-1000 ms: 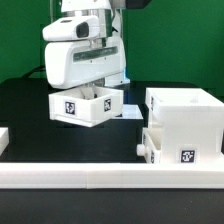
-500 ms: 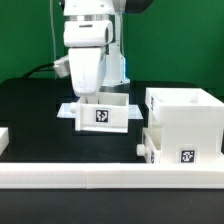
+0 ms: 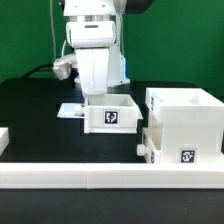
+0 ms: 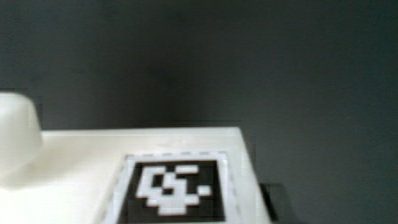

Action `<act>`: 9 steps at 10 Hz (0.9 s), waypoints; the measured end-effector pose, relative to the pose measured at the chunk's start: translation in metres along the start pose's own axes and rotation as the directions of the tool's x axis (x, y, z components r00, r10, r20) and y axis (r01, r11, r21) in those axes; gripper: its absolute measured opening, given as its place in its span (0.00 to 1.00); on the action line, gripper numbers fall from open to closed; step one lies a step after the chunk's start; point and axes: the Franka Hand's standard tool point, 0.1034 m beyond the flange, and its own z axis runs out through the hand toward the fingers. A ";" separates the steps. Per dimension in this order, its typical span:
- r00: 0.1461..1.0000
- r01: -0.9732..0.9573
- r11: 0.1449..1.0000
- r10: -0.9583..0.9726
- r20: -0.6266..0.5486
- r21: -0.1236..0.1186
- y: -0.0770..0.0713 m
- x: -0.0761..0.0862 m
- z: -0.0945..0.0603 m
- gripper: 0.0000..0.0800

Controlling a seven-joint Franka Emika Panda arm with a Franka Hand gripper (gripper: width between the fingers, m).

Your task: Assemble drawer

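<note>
Gripper (image 3: 100, 96), one: reaches straight down onto the rear-left part of the loose tray (image 3: 111, 116). Its tips are hidden behind the tray's rim in the exterior view. It appears clamped on a tray wall, with the width between the fingers not visible. Wrist view: one pale knob beside a white tagged surface.

Trays, two:
- Loose tray, level and open side up, one black-and-white tag (image 3: 111, 117) on its near face. It is just to the exterior view's left of the housing (image 3: 186, 112), near but not touching it. Whether its underside rests on the table (image 3: 30, 115) cannot be told.
- Second tray (image 3: 160, 148), seated low in the housing, one knob (image 3: 142, 150) protruding toward the exterior view's left.

Housing, one: tall, white and upright on the exterior view's right. One tag (image 3: 186, 155) sits low on the near face; whether it belongs to the housing or to the seated tray cannot be told.

Tags, exterior view: more than two. Wrist view: one (image 4: 173, 190), blurred.

Rail (image 3: 100, 176), one, long and white, across the front.

Marker board (image 3: 68, 110), one, flat, partly hidden behind the loose tray.

Table, one, black.
</note>
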 end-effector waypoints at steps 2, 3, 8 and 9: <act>1.000 -0.003 1.000 0.003 -0.004 0.001 0.009 0.002 0.001 0.05; 1.000 0.004 1.000 -0.004 -0.009 0.002 0.013 0.004 0.005 0.05; 1.000 0.000 1.000 0.000 -0.013 0.007 0.013 0.005 0.009 0.05; 1.000 -0.001 1.000 0.001 -0.016 0.001 0.021 0.009 0.007 0.05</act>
